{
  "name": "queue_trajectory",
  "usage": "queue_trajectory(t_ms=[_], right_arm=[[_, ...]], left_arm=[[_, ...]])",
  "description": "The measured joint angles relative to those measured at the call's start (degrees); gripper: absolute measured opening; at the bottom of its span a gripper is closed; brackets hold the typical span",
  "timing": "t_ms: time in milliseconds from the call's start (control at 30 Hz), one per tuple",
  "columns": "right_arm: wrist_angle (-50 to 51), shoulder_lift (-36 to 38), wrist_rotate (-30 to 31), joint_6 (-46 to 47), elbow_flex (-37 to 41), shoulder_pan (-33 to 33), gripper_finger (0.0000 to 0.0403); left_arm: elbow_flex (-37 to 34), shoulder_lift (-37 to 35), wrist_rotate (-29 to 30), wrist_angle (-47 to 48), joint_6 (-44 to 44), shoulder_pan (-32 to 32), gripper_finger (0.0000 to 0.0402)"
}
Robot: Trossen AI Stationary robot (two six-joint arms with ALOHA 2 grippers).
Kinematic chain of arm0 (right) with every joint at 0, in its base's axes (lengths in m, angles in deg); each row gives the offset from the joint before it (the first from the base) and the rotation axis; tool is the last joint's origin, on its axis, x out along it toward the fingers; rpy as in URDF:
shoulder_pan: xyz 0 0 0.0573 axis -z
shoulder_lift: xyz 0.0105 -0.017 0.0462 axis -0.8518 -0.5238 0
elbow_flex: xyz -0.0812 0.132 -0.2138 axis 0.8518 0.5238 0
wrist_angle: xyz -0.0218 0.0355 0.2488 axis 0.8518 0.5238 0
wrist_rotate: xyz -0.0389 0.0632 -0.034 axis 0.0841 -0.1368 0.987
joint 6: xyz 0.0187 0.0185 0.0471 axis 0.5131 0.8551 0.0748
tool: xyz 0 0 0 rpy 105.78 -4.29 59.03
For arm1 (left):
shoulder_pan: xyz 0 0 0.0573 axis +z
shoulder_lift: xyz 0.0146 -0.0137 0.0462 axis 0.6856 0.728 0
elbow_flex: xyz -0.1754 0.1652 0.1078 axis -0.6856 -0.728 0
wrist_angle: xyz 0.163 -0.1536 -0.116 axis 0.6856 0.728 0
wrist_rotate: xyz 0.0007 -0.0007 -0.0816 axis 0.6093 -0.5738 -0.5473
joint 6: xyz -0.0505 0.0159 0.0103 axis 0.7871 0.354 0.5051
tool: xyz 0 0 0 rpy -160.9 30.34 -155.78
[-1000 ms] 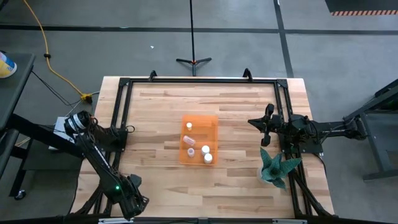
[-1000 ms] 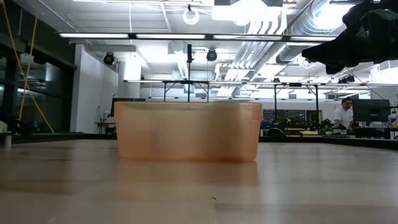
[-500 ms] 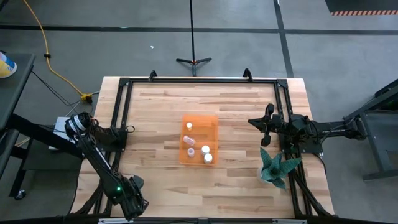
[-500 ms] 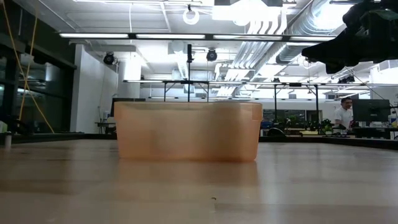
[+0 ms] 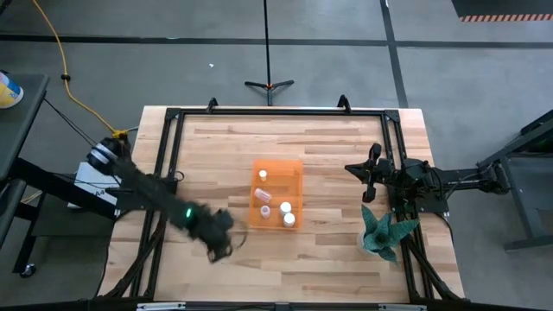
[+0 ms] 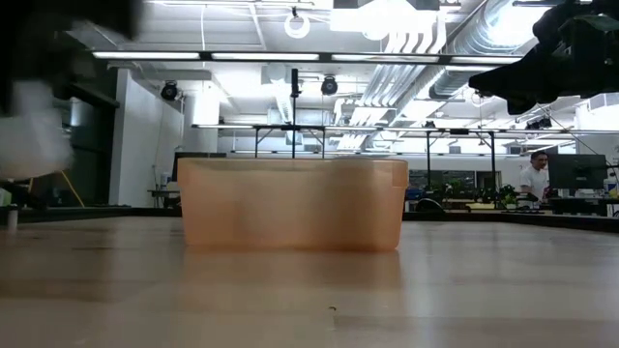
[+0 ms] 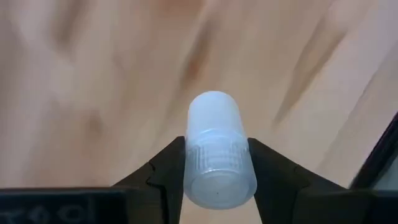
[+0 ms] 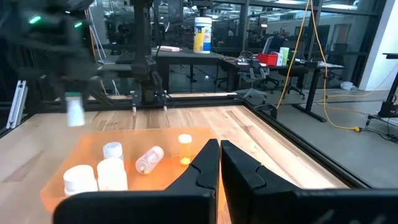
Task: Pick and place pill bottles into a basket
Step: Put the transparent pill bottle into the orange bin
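The basket [image 5: 276, 194] is a translucent orange bin at the table's middle, standing on its flat bottom, and shows too as the basket [image 6: 292, 205] and the basket [image 8: 56, 186]. Several white-capped pill bottles [image 5: 287, 213] lie or stand inside it. My left gripper [image 5: 220, 239] is blurred, just left of and nearer than the basket, and is shut on one more pill bottle [image 7: 214, 149], also seen as the pill bottle [image 8: 74, 113]. My right gripper [image 8: 219, 152] is shut and empty, and waits level at the table's right side [image 5: 363, 171]. My left gripper pinches the pill bottle's ribbed white cap end [image 7: 217, 163] between its two fingers [image 7: 163, 169], one on each side. The fingers come from above, pointing steeply down. The pale body sticks out past the fingertips, and the bottle hangs clear of the table.
A teal spiky plant [image 5: 384, 231] stands near the table's right edge. A black frame rail [image 5: 276, 112] runs around the tabletop. Bare wood [image 5: 328, 268] lies between the basket and the near edge. A person [image 6: 534, 176] is far off in the room.
My left arm has swung fast from the table's near left corner toward the basket and has risen, its wrist rolling on the way. It now shows blurred just left of the basket.
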Motion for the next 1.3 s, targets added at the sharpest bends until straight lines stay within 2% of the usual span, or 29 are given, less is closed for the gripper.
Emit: queue_trajectory(t_ms=[100,200,333,467,733,867,1133,1300], right_arm=[[0.0,0.0,0.6,0.0,0.0,0.0,0.0007],[0.0,0.0,2.2,0.3,0.0,0.0,0.0007],[0.5,0.0,2.6,0.9,0.0,0.0,0.0007],[0.7,0.0,2.6,0.9,0.0,0.0,0.0007],[1.0,0.0,2.6,0.9,0.0,0.0,0.0007],[1.3,0.0,2.6,0.9,0.0,0.0,0.0007],[1.7,0.0,5.0,1.4,0.0,0.0,0.0007],[2.4,-0.1,5.9,1.1,0.0,0.0,0.0007]], left_arm=[[1.1,-2.3,0.2,-0.4,-18.4,8.9,0.0175],[3.6,-2.4,-0.2,-0.2,-32.9,17.5,0.0173],[7.3,-1.5,-0.6,-2.4,-47.6,26.7,0.0182],[12.4,1.1,-1.1,-2.3,-57.7,33.2,0.0183],[21.2,10.2,-7.9,-2.0,-73.0,40.8,0.0183],[23.5,14.2,-8.4,-2.1,-79.4,42.3,0.0186],[26.3,21.2,-8.3,-1.9,-85.1,43.6,0.0182],[26.4,22.6,-7.6,-1.4,-87.3,44.6,0.0187]])
